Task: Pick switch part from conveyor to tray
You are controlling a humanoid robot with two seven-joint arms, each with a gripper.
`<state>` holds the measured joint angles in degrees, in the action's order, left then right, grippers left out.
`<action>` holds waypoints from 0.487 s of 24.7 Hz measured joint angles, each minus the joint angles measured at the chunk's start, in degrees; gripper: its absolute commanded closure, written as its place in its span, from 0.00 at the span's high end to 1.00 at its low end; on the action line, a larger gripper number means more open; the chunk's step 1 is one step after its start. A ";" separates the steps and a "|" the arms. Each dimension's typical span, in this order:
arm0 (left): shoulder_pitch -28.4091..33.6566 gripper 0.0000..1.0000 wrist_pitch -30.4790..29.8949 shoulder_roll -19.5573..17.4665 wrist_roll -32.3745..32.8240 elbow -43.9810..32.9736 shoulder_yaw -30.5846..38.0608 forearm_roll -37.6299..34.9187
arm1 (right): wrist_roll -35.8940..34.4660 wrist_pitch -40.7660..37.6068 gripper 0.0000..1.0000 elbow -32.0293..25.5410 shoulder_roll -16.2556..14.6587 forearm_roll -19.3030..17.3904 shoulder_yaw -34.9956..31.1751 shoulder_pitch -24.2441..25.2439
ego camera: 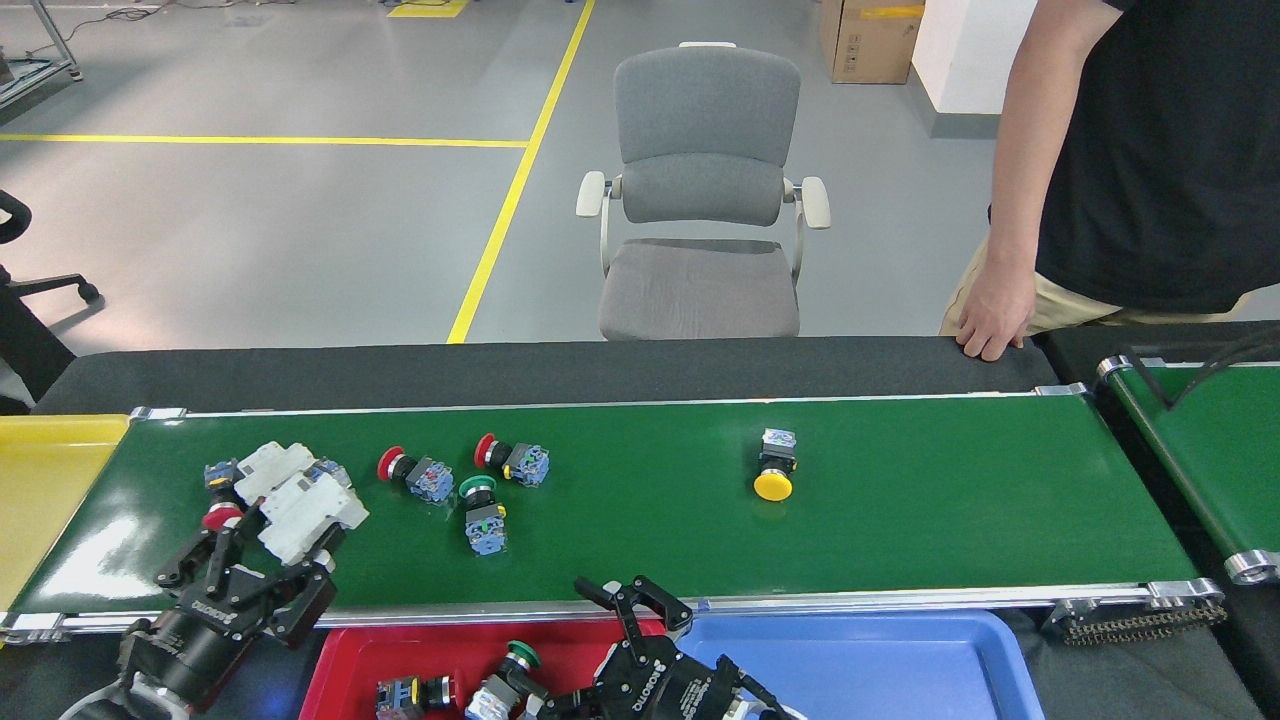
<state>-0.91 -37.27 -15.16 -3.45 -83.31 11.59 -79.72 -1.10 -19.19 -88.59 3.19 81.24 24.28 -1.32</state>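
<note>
At the far left edge sits a yellow tray (45,480), beside the end of the conveyor (900,530), the long green belt running across the middle of the frame. In the lower left, the left gripper (262,560) reaches up over the belt's near rail with its fingers closed on a white block (312,510), holding it above the belt. A second white block (268,465) and a red-capped switch (222,517) crowd just beside it, so a clean move there probably means keeping the held block up, without dragging the neighbours.

Further right on the belt lie two red-capped switches (412,472) (510,458) and a green-capped switch (478,510) close together. Below them, at the bottom centre, is the red tray (345,670), with a few switches already in it, a green-capped one (522,656) among them. The right gripper (640,605) hangs over that tray's right end with its fingers apart and nothing between them, apparently let go. Right of it is the blue tray (900,660), bare where visible. One yellow-capped switch (774,470) lies alone in the belt's middle right, well apart from the rest, an easy target.
</note>
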 measured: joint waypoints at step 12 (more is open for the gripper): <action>6.01 0.18 0.19 13.40 6.20 -14.96 -23.30 -7.77 | -7.36 19.63 1.00 -4.04 0.59 -0.15 -25.47 12.52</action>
<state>5.11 -37.08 -1.76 2.75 -98.28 -11.71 -87.49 -8.46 0.44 -92.63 3.77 81.09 -1.20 11.19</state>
